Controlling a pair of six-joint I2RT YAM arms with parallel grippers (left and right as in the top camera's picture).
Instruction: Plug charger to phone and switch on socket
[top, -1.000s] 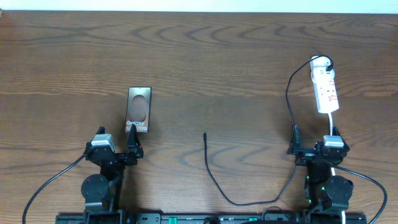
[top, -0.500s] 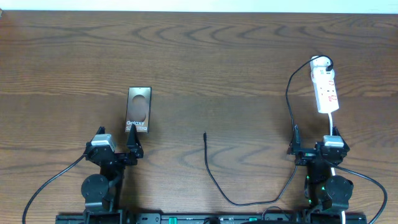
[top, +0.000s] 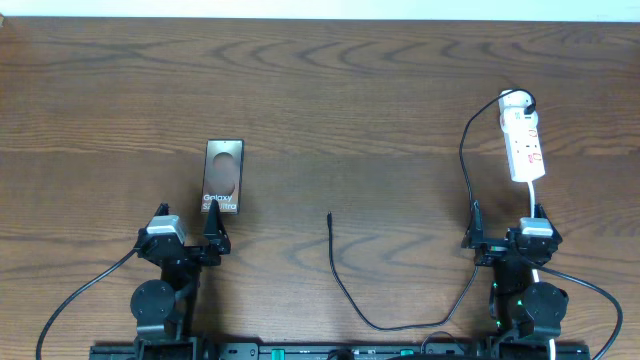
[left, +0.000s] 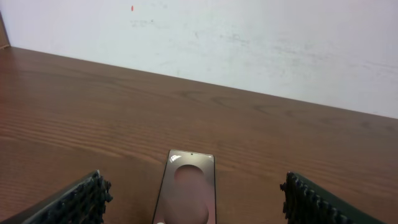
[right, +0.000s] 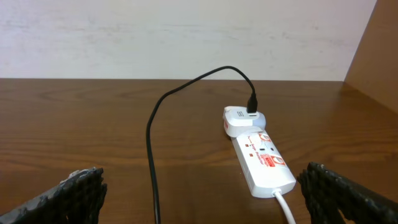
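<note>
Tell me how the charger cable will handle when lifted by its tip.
Likely floppy: the cable lies in a loose curve, so the tip would probably droop. Thin, so probably light. Its far end is plugged in at the socket, so pulling may tug it.

Table (top: 320, 90): dark brown wood, marked by wavy grain across its whole width.
Wall (left: 261, 43): painted white, lightly scuffed and smudged, met by the table's far edge.
Side board (right: 376, 56): plain brown, set upright at the table's right end.
Light: even and soft; a faint sheen is cast on the wood.
</note>
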